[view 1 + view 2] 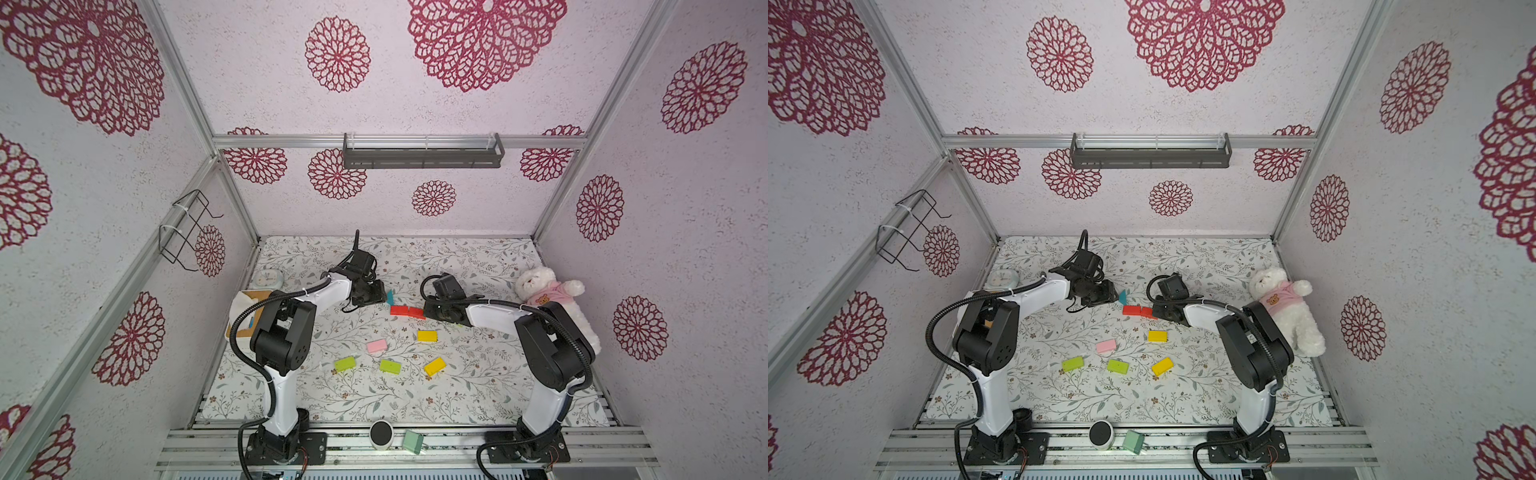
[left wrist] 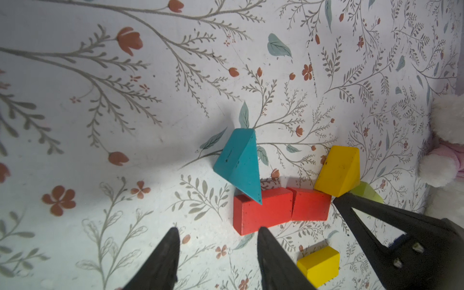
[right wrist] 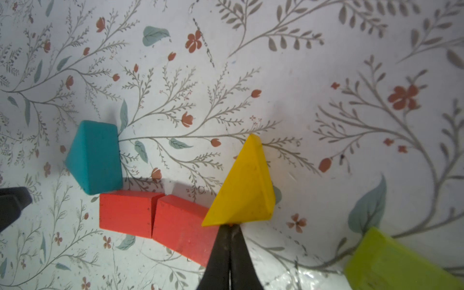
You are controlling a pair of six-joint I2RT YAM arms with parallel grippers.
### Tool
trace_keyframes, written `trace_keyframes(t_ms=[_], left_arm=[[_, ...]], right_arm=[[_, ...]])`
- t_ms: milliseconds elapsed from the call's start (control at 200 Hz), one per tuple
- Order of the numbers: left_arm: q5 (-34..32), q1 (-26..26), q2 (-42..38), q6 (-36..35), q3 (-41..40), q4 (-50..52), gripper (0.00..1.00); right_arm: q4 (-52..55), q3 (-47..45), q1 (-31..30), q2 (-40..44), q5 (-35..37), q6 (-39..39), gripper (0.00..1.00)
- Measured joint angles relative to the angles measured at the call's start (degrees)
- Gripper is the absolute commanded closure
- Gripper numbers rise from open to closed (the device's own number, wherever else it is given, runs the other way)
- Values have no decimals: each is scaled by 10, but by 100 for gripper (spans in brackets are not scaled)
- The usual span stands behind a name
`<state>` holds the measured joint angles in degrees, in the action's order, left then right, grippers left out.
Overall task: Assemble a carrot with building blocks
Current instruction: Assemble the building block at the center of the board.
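Observation:
Two red blocks (image 1: pixel 408 311) lie end to end on the floral mat as the carrot's row. A teal triangle (image 2: pixel 236 160) stands at the left red block's (image 2: pixel 263 213) far edge. A yellow triangle (image 3: pixel 247 185) stands by the right red block (image 3: pixel 180 223). My right gripper (image 3: pixel 230 226) is shut, tips touching the yellow triangle's near edge, holding nothing. My left gripper (image 2: pixel 219 229) hangs open just short of the left red block. Loose building blocks lie nearer the front: a yellow (image 1: pixel 427 336), a pink (image 1: pixel 377 346), two lime (image 1: pixel 345 364) and another yellow (image 1: pixel 434 367).
A white teddy bear (image 1: pixel 548 299) lies at the mat's right edge. A small clock (image 1: pixel 268 277) and a box (image 1: pixel 245 309) sit at the left. A pale mint block (image 1: pixel 412 441) and a round black device (image 1: pixel 381 434) rest on the front rail. One lime block (image 3: pixel 391 263) lies beside my right gripper.

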<state>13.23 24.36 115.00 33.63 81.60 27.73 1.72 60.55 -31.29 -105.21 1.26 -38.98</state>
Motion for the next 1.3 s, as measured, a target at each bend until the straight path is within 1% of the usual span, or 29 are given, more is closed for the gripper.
trace_keyframes(t_ms=[405, 716, 1301], left_arm=[[0, 0, 0, -2, 0, 0, 47], [0, 0, 0, -4, 0, 0, 47], [0, 0, 0, -4, 0, 0, 47]], right_arm=[[-2, 12, -4, -11, 4, 0, 92], [6, -7, -7, 9, 16, 0, 92], [9, -15, -11, 8, 17, 0, 91]])
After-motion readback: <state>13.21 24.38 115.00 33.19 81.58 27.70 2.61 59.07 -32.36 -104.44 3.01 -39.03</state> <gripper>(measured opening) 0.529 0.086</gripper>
